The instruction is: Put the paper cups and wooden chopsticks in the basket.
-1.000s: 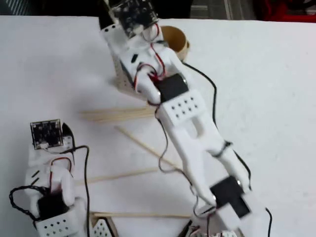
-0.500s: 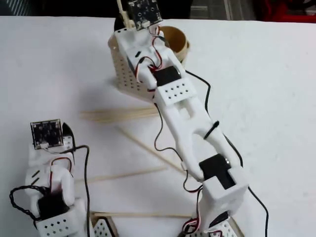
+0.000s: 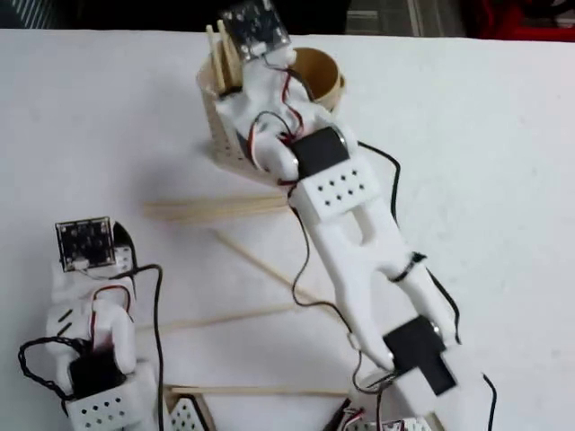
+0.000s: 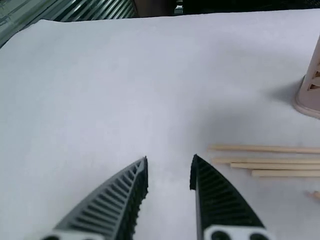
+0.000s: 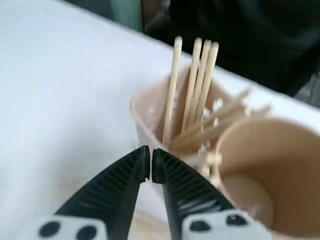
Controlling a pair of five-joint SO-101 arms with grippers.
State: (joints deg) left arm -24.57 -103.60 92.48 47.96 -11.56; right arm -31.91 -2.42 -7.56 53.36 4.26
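Likely a robotics lab: white table (image 3: 503, 135), wired arms (image 3: 350, 242), bare circuit board (image 3: 84, 242).

the table (image 3: 503, 135) was plain white. the basket (image 3: 218, 135) was pale cream, its wall patterned with a regular grid of small holes. the paper cup (image 3: 325, 79) was tan. the chopsticks (image 3: 216, 208) were pale bare wood, a light yellow-beige. the left arm (image 3: 94, 332) and the right arm (image 3: 355, 251) were white, with black motor blocks (image 3: 316, 153) and thin red and black wires (image 3: 269, 126); the right arm carried a white plate dotted with rows of small dark holes. the left gripper (image 4: 168, 172) and the right gripper (image 5: 150, 162) were black, their fingers ribbed with fine parallel ridges.
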